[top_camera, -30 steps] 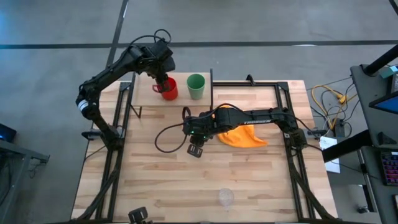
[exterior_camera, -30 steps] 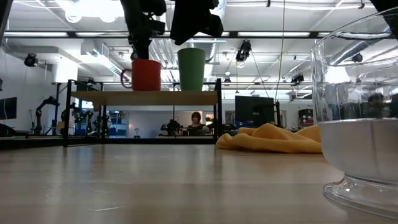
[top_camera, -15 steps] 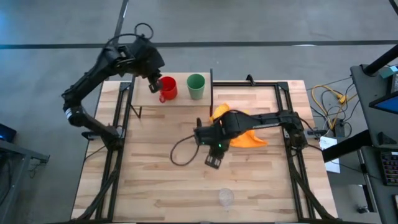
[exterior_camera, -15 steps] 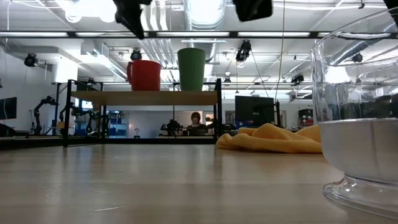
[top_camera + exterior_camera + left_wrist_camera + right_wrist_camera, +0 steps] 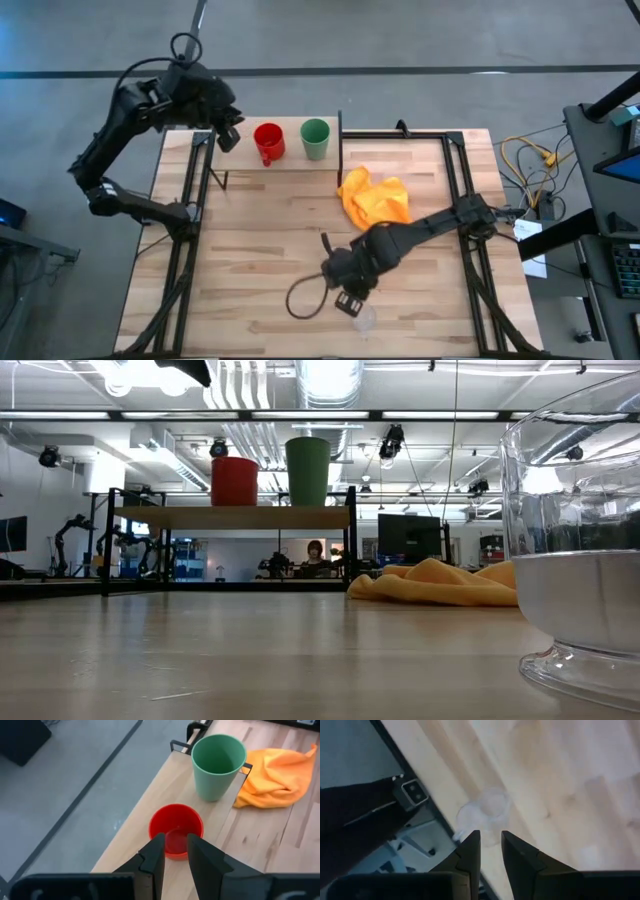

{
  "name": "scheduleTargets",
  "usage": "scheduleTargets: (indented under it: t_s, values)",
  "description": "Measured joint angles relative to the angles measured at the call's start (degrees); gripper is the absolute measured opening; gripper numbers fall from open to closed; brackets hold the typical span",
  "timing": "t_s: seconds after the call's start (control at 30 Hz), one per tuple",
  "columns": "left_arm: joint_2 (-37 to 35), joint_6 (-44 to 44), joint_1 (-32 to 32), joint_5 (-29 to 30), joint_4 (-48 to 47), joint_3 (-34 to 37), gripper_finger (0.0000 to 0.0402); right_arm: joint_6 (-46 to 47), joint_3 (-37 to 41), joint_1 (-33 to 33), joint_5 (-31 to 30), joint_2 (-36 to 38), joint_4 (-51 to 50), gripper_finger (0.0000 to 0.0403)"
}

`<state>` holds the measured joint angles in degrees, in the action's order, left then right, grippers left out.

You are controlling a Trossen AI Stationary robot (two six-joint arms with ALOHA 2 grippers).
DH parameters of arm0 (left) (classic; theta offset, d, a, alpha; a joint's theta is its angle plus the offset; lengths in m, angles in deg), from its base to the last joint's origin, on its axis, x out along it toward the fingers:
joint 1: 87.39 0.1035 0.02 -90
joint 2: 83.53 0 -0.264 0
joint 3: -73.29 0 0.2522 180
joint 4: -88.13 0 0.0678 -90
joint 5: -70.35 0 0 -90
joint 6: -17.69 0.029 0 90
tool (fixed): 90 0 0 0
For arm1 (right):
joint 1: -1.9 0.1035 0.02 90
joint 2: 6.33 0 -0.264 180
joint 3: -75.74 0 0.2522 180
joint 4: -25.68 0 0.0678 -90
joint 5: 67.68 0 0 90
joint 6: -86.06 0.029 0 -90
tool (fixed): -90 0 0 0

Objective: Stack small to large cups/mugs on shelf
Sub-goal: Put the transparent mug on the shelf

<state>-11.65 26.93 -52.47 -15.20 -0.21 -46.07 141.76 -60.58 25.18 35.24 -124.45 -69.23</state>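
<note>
A red mug [image 5: 268,141] and a green cup [image 5: 315,138] stand upright side by side on the light-wood shelf [image 5: 290,162] at the table's far edge; both also show in the low view, the red mug [image 5: 235,481] and the green cup [image 5: 308,471]. A clear cup [image 5: 363,318] stands on the table near its near edge and looms large in the low view [image 5: 580,540]. My left gripper [image 5: 228,136] hovers left of the red mug [image 5: 176,830], its fingers a narrow gap apart, empty. My right gripper [image 5: 350,300] hangs just short of the clear cup [image 5: 482,815], fingers a narrow gap apart, empty.
An orange cloth [image 5: 375,198] lies crumpled on the table right of the shelf. A black cable loop [image 5: 305,296] trails from my right arm. Black frame rails [image 5: 190,250] run along the table's left and right sides. A small camera [image 5: 222,346] sits at the near edge.
My left gripper has drawn back from the red mug toward the table's left and risen; the mug stays standing on the shelf. My right gripper has swept from the table's middle toward the near edge, ending beside the clear cup and uncovering the orange cloth.
</note>
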Motion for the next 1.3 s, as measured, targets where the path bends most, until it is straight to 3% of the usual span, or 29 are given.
scheduleTargets:
  t_s: [0.53,0.8,1.3]
  values:
    - [-0.7,3.5,0.0,0.0,-0.5,0.1,0.0068,28.9,5.1,4.2,-1.1,0.0,16.2,0.0073]
    - [-0.7,9.4,0.0,0.0,-4.8,0.1,0.0068,38.0,5.5,4.3,-2.4,0.0,16.8,0.0072]
    - [-0.7,9.5,0.0,0.0,-4.9,0.2,0.0068,50.2,8.2,4.6,-2.5,-0.1,17.0,0.0072]
